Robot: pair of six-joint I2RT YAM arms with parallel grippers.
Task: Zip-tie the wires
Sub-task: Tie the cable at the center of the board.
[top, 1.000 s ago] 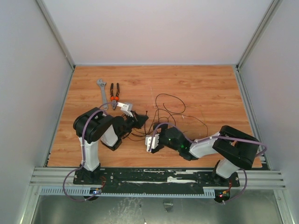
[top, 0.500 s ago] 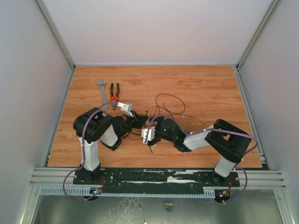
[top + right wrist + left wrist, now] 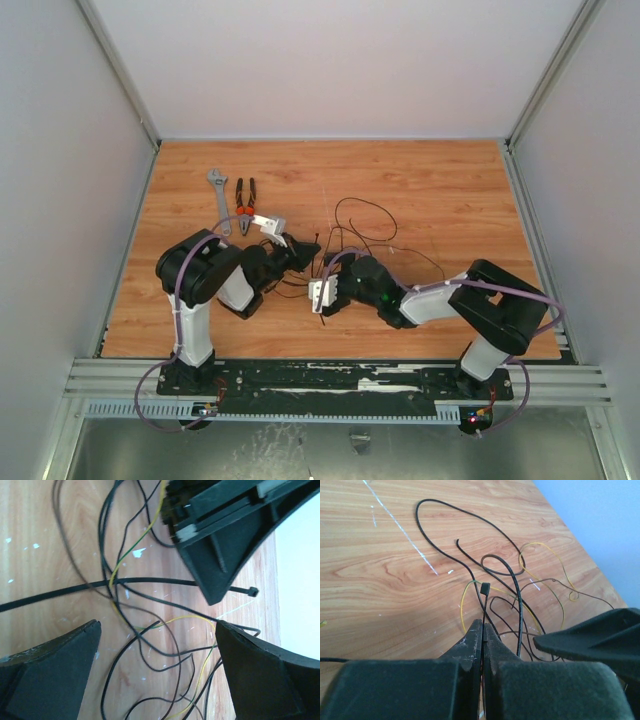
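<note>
My left gripper (image 3: 300, 250) is shut on the zip tie (image 3: 316, 240). In the left wrist view the thin black strip (image 3: 484, 605) runs out from between the closed jaws (image 3: 483, 627), its square head just above the board. The wires (image 3: 365, 235) lie in loose black and yellow loops right of it, and show in the left wrist view (image 3: 520, 605). My right gripper (image 3: 322, 295) is open and empty, low over the near part of the tangle (image 3: 145, 629), just in front of the left gripper. The zip tie (image 3: 150, 581) crosses the right wrist view, above the open right gripper (image 3: 157, 630).
Orange-handled pliers (image 3: 245, 203) and a grey wrench (image 3: 219, 195) lie at the back left of the wooden board (image 3: 450, 190). Grey walls enclose the board on three sides. A right finger (image 3: 600, 637) shows close beside the left jaws.
My right gripper has moved left and a little away from me, closing in on the left gripper and the wires. The left gripper has shifted slightly, still holding the zip tie.
</note>
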